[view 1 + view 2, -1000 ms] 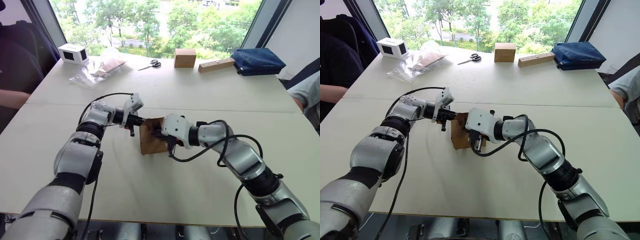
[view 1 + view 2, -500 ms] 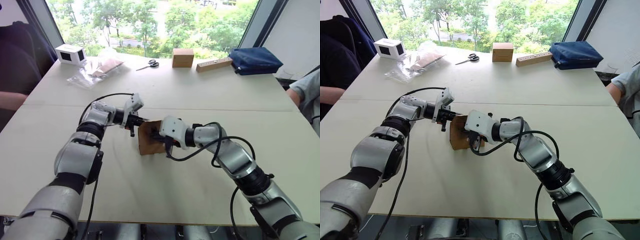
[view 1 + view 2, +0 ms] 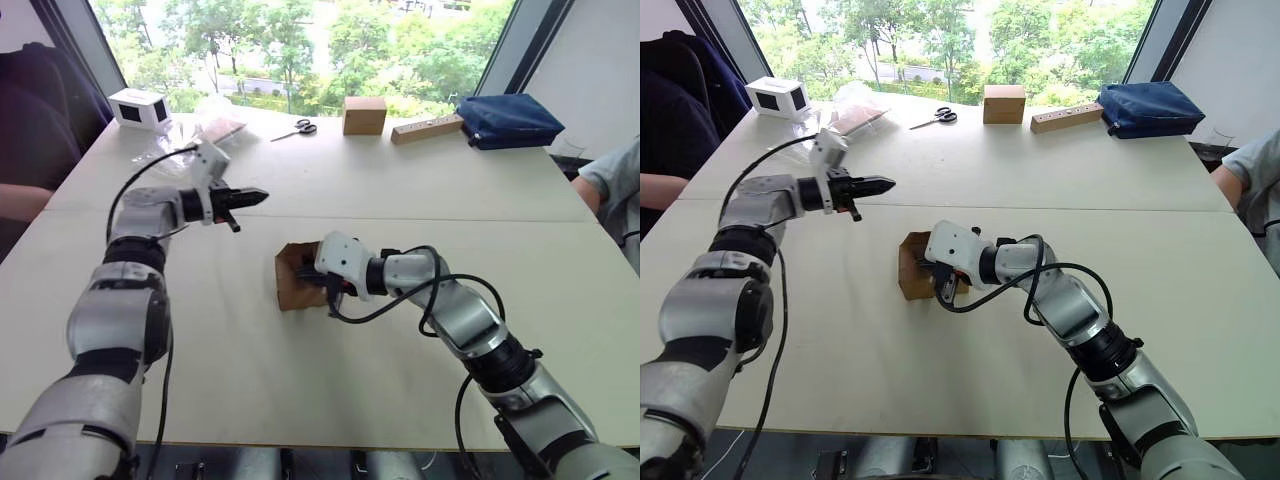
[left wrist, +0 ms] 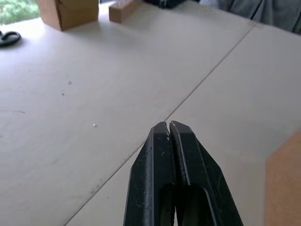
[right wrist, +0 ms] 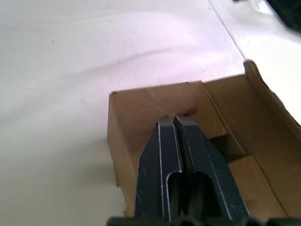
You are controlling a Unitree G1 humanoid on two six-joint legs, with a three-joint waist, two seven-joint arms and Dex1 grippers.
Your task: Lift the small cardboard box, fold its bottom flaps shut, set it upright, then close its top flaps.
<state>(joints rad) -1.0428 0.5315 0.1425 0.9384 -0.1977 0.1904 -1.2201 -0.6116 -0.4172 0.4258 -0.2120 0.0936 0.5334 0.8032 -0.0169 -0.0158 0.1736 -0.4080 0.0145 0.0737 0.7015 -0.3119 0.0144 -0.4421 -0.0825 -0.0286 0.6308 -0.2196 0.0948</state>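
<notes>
1. Right gripper (image 3: 943, 283): fingers pressed together on nothing, tips pushed into the open end of the small cardboard box (image 3: 914, 266), against an inner wall.
2. Left gripper (image 3: 872, 185): fingers likewise pressed together and empty, held in the air above the table (image 3: 940, 380), well apart from the box and nearer the table's far left side.
3. Small cardboard box: resting on the table near its middle, just on the near side of the seam between the two tabletops, open end turned toward the right arm, flaps loose.
4. Farther out along the far edge: white box with dark panels (image 3: 139, 107), clear plastic bag (image 3: 195, 140), scissors (image 3: 297, 128), tidy cardboard cube (image 3: 365, 115), wooden block (image 3: 427, 129), dark blue pouch (image 3: 514, 121).
5. Risk, as a judgement: only one point of contact inside the box, so any further push likely to slide or tip it rather than fold a flap.
6. Risk, as a judgement: no pinch on a wall, so a lift from here liable to let the box slip off the closed fingers.
</notes>
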